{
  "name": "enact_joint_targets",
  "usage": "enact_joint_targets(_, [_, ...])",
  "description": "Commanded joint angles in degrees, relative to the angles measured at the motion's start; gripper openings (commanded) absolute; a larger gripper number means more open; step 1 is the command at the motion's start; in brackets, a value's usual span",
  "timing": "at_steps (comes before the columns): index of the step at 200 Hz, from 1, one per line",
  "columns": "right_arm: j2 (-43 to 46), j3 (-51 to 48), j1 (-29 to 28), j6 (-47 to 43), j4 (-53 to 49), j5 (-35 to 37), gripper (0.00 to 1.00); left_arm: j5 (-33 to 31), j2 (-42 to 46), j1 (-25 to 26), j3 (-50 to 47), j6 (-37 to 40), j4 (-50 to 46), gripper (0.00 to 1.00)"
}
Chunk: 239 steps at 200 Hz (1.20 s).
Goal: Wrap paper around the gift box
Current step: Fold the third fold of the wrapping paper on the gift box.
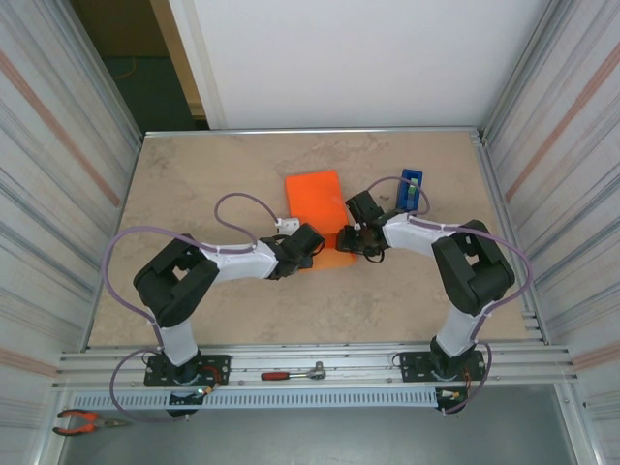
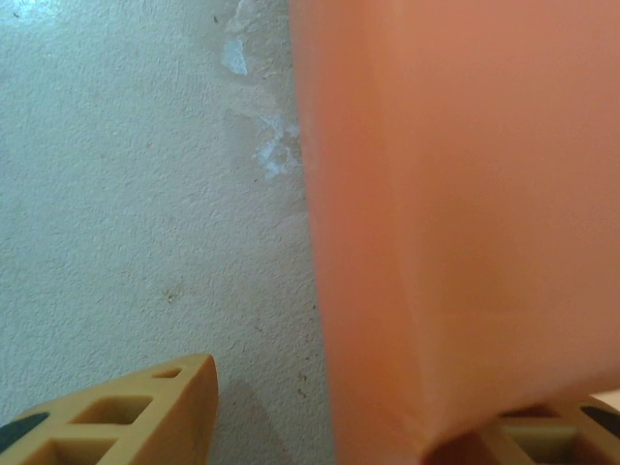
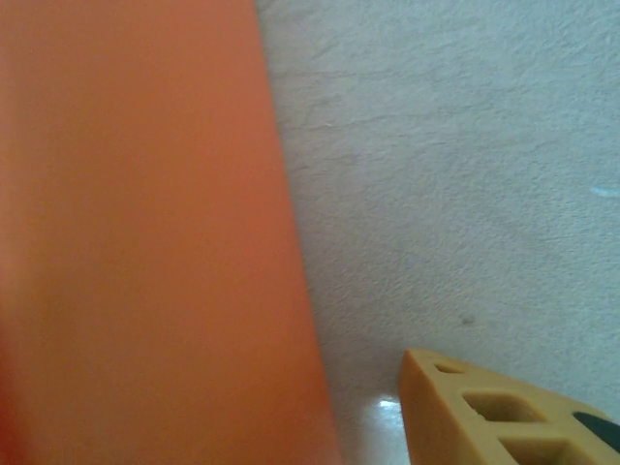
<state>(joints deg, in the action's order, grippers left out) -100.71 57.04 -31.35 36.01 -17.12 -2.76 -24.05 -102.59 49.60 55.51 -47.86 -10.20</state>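
Paper (image 1: pixel 315 201): matte orange sheet folded into a rectangular bundle at the centre of the counter (image 1: pixel 194 184). Both arms cover its lower end.

Left gripper (image 2: pixel 358 412): open. Hollow-ribbed tan fingers (image 2: pixel 126 417) sit in the lower corners of the left wrist view, the right one half hidden behind a blurred paper fold.

Right gripper (image 1: pixel 351 238): one finger (image 3: pixel 504 417) shows at lower right, clear of the paper. The other is hidden, but the gripper is part open; whether it is closing cannot be determined.

Counter surface: mottled, finely grained.

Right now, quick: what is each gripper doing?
Left gripper: open at the edge of the paper, not clamped.
Right gripper: part open beside the paper, not clamped; whether it is closing cannot be determined.
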Motion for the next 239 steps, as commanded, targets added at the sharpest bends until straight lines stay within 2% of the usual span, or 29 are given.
enact_joint_targets(1, [-0.74,0.81,-0.96,0.66,-0.71,1.80,0.48,-1.01,-0.77,0.31,0.56,-0.17,0.10,0.55])
enact_joint_targets(42, [-0.23,-0.26,-1.70,0.88,-1.00,2.11,0.36,-0.38,-0.60,0.32,0.48,0.16,0.42,0.54])
enact_joint_targets(101, [-0.55,-0.13,-2.78,1.76,-1.86,2.42,0.01,-0.38,-0.62,0.30,0.70,0.25,0.37,0.54])
enact_joint_targets(136, [-0.38,-0.45,-2.98,2.13,-2.23,2.61,0.00,1.04,0.26,0.06,0.61,0.18,0.31,0.54])
enact_joint_targets(191, [0.33,-0.86,-3.52,3.07,-2.46,2.24,0.00,7.66,6.47,-1.35,-5.76,-3.54,4.02,0.57])
enact_joint_targets(221, [0.77,-1.23,-4.09,3.93,-2.16,1.99,0.00,8.23,7.23,-1.38,-7.77,-4.53,5.51,0.48])
enact_joint_targets(239, [0.89,-1.58,-4.32,4.19,-1.97,1.98,0.00,8.38,6.97,-1.35,-7.79,-4.70,6.47,0.36])
